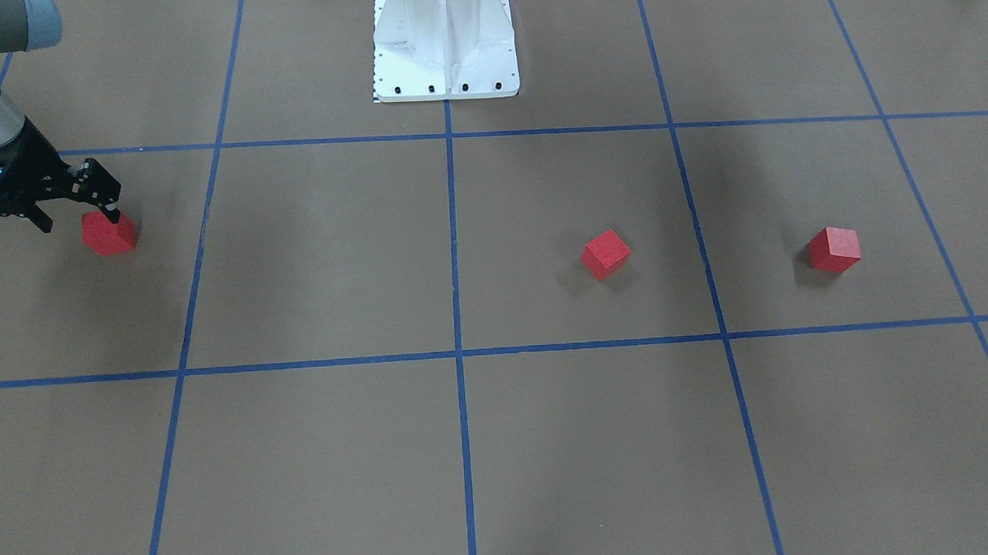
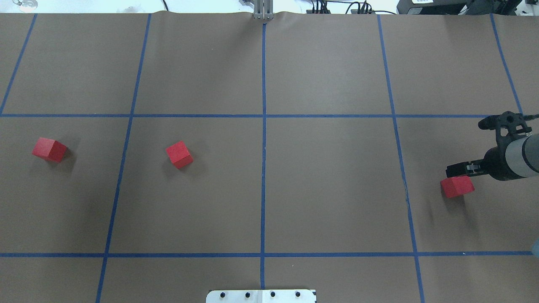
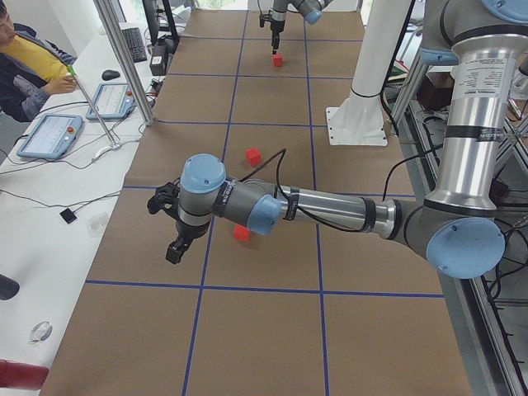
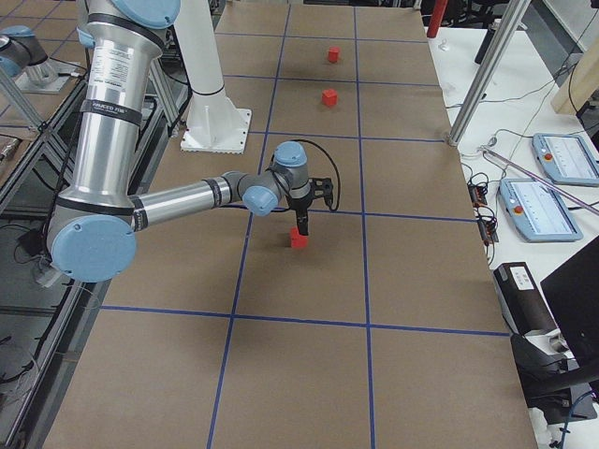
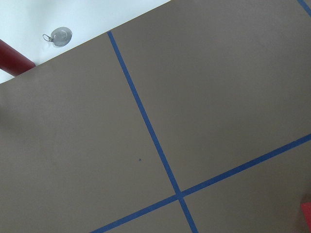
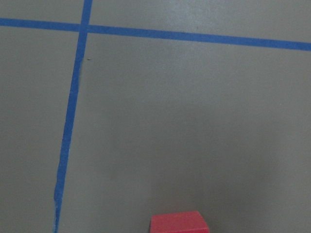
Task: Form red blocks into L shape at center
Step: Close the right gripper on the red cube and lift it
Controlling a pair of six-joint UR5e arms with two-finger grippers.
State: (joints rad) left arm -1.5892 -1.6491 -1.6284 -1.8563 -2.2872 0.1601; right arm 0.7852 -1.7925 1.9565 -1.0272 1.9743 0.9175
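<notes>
Right gripper hangs low over the right block, in the second square to the right of the centre line. In the front view I see its two fingers apart, so I log the jaws as spread and pinching nothing. Both fingertips are still higher than the block's top. The block rests on the paper and shows at the bottom edge of the right wrist view.

Left gripper appears only in the left side view, hovering above the paper toward the left end. I cannot tell how its jaws stand.

Mid block lies in the square just left of the centre line, apart from the line itself. Left block is one square further out. All three sit in the middle row, well apart, each turned askew to the centre line.
</notes>
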